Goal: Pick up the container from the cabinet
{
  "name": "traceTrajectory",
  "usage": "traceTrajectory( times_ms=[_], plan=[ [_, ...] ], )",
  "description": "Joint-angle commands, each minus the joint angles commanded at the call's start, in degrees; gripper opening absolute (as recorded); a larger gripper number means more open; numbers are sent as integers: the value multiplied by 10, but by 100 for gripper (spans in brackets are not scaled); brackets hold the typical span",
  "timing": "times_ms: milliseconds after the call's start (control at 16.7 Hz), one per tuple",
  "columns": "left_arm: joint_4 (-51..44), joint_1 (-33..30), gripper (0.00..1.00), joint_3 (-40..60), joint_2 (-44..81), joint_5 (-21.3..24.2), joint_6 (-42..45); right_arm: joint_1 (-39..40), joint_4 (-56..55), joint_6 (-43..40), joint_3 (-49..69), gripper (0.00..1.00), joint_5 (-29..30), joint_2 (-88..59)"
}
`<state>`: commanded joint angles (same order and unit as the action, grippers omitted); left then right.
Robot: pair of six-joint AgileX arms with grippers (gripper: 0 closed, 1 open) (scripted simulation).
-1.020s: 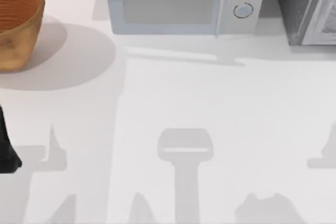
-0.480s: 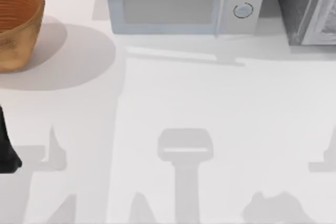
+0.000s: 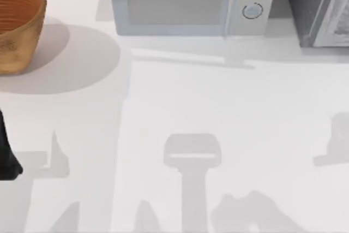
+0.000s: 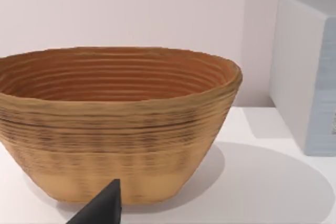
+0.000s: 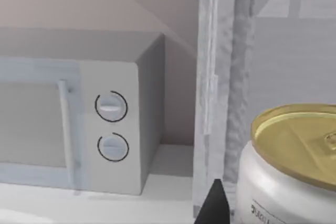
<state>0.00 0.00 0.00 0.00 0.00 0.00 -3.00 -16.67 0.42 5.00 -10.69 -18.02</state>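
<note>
The container [image 5: 294, 166] is a white can with a gold lid, seen close up in the right wrist view. It stands inside the grey cabinet [image 5: 223, 77], just behind the cabinet's pale front frame. A dark part of my right gripper [image 5: 214, 205] pokes in next to the can, slightly short of it. From above, the cabinet [image 3: 319, 9] sits at the table's back right corner. My left arm [image 3: 6, 156] is parked at the table's left edge, and its gripper [image 4: 102, 208] faces the basket.
A woven brown basket [image 3: 16, 25] stands at the back left. A pale blue microwave [image 3: 191, 4] with two round knobs sits at the back middle, just left of the cabinet. The white table [image 3: 218, 107] stretches bare in front of them.
The shadows on the table's front right have slid to the left and grown. The left arm, basket and microwave have stayed put.
</note>
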Motion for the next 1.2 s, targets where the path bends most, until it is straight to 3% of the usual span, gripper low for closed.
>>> traceTrajectory(
  times_ms=[900, 1200],
  plan=[
    [0, 0, 100, 0, 0, 0, 0, -167, -645, 12, 153, 0, -417, -804],
    [0, 0, 100, 0, 0, 0, 0, -211, -814, 16, 191, 0, -527, -1018]
  ],
)
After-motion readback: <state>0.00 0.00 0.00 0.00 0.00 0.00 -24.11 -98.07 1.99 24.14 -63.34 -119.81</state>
